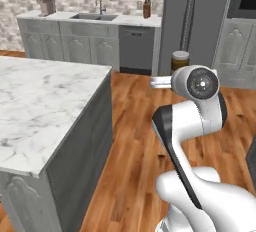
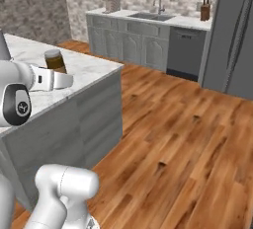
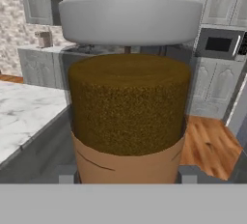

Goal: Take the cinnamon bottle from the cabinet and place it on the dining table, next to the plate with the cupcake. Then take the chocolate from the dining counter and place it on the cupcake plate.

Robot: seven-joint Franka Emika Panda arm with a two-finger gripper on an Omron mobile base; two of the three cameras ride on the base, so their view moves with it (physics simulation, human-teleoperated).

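The end effector is clamped around the cinnamon bottle. It looks light, hard and smooth, so hold its middle.

The cinnamon bottle stands upright, centre frame in the hand view. White lid, brown powder, tan label below.

1. Both base views looked forward from behind the arm, sharing the marble counter, wood floor and sink.
2. The hand view sat tight against the cinnamon bottle.
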